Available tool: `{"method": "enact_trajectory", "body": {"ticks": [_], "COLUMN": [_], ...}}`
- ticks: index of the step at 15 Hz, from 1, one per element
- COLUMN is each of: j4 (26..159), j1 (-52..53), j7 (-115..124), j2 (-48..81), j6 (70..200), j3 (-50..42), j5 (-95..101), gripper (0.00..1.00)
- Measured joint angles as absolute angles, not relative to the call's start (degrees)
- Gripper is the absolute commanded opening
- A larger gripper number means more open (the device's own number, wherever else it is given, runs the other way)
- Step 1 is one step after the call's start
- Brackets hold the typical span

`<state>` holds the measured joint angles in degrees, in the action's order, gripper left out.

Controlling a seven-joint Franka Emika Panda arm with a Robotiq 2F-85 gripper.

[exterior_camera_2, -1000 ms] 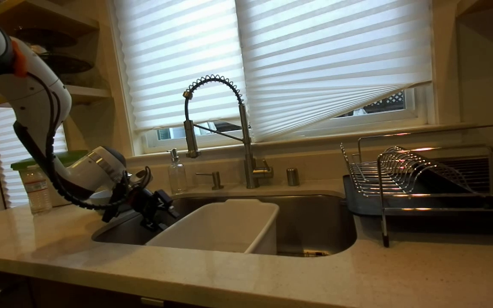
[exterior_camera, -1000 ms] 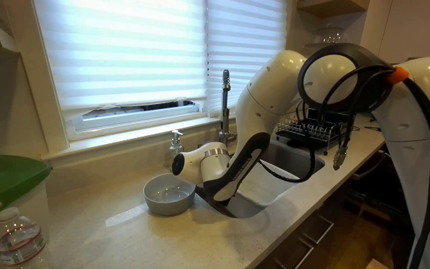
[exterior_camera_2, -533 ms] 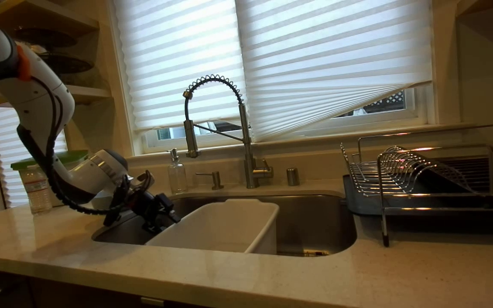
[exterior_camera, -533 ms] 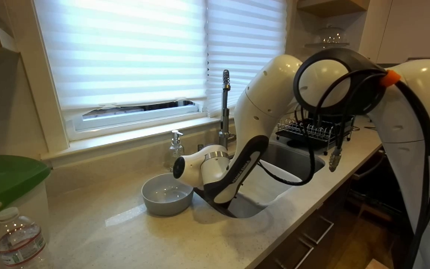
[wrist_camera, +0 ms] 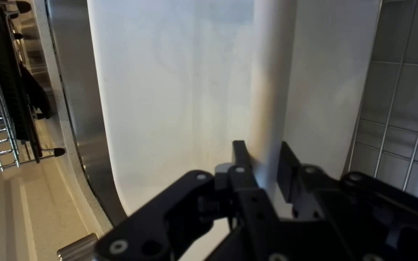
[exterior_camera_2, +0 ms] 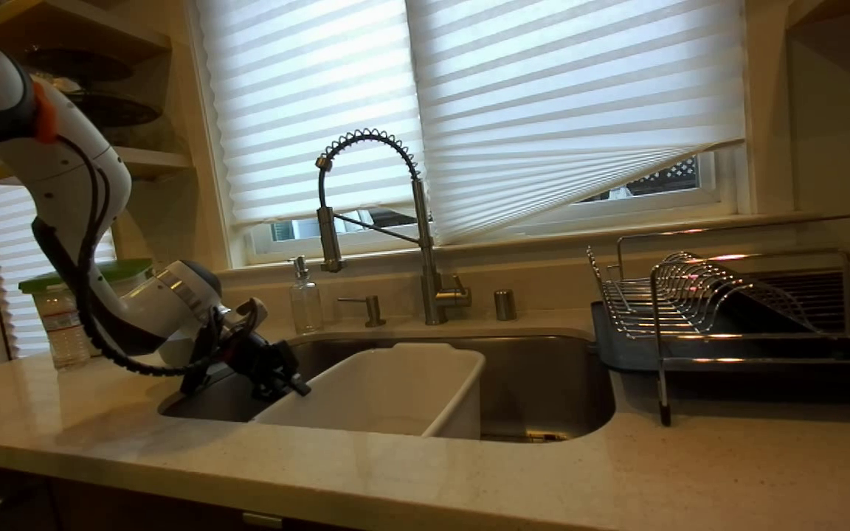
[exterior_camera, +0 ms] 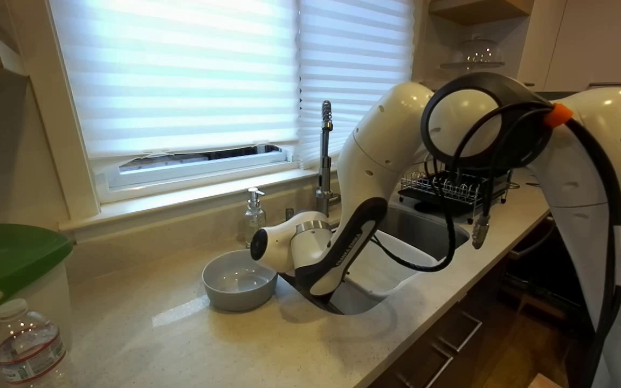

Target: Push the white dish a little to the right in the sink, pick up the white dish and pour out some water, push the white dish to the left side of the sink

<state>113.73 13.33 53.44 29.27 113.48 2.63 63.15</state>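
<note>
On the worktop point(exterior_camera: 197, 345), toward the left: one grey bowl point(exterior_camera: 239, 282), the arm's wrist point(exterior_camera: 297, 245) just beside it, contact uncertain; a leftward push could shove it along; next, one set of jaws, clamped on the left rim of the white dish point(exterior_camera_2: 388, 391), one finger point(wrist_camera: 241, 156) inside its wall, one outside; said dish level in the sink point(exterior_camera_2: 543, 376), water content not discernible; if raised by that single edge, it may twist, sag or slip, its weight hanging to one side; behind, one faucet point(exterior_camera_2: 427, 251), its head apt to be struck in a high lift; far right, one dish rack point(exterior_camera_2: 735, 338).
</note>
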Motion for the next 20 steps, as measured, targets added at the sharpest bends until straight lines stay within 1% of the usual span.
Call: {"method": "enact_trajectory", "body": {"ticks": [7, 20], "j4": [113.8, 116.6], "j1": [13.0, 6.7], "j7": [54.0, 52.8], "j2": [29.0, 24.1], "j6": [114.2, 127.4], "j3": [2.7, 2.4], "j5": [63.2, 61.2], "gripper": [0.06, 0.06]}}
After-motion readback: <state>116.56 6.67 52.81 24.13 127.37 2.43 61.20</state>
